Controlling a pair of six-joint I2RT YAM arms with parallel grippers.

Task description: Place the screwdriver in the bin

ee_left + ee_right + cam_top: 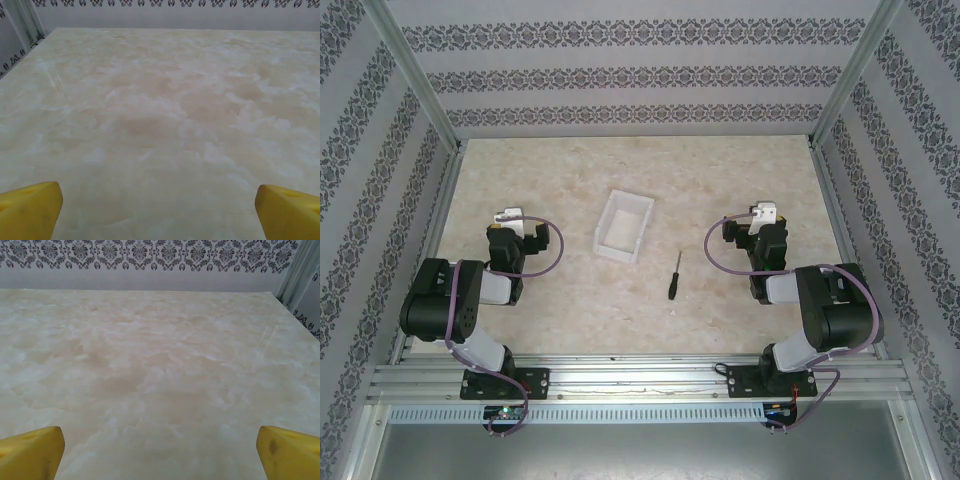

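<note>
Screwdriver point(674, 277) on table point(740, 170), near bin point(625, 226) right wall, apart.

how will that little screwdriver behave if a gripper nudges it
The screwdriver is slim and lies flat on the smooth table, so a nudge would probably roll or slide it. It looks rigid and likely light. Its black handle seems a safer hold than the thin shaft.

The screwdriver point(674, 276) is small and slim, with a black handle and a thin dark shaft, lying flat on the marbled tabletop, shaft pointing away. The bin point(644, 228), a white open-top tray with low walls, sits near it, to its upper left, apart.
</note>
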